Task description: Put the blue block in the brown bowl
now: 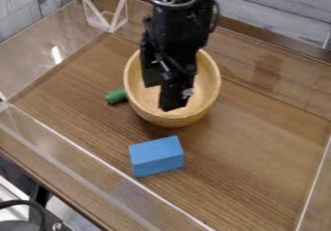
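The blue block [157,156] is lying flat on the wooden table [258,129], in front of and below the gripper [163,85], well apart from it and untouched. The gripper is pointing down with its fingers spread and pinching nothing, hanging in front of the brown bowl [203,92] and hiding much of its inside. A small green piece [115,97] is sitting just beside the bowl's left wall, partly tucked behind it.
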Tool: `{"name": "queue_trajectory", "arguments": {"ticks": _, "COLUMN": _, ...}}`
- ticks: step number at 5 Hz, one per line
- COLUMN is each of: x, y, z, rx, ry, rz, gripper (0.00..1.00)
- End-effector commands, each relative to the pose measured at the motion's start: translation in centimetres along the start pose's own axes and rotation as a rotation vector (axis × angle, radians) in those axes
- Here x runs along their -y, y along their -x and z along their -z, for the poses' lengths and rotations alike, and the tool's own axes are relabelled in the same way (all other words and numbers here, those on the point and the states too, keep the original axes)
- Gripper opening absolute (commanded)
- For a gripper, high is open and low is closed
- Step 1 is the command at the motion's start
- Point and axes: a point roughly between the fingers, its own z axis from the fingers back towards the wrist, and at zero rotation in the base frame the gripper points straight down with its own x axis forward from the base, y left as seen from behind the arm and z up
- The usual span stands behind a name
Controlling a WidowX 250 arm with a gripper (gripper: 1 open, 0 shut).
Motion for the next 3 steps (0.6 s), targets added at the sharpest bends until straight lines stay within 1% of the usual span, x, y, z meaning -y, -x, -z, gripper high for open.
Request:
{"name": "queue_trajectory", "arguments": {"ticks": 1, "x": 0.5, "y": 0.6, "z": -0.6, "rx": 0.039, "ry": -0.049, "rz": 0.125, "gripper": 1.00}}
{"name": "queue_trajectory", "arguments": {"ticks": 2, "x": 1.1, "y": 1.3, "z": -0.2, "rx": 0.048, "ry": -0.067, "rz": 0.187, "gripper": 1.00}}
{"name": "queue_trajectory", "arguments": {"ticks": 3, "x": 1.4, "y": 1.7, "z": 0.5, "rx": 0.056, "ry": -0.081, "rz": 0.224, "gripper": 1.00}}
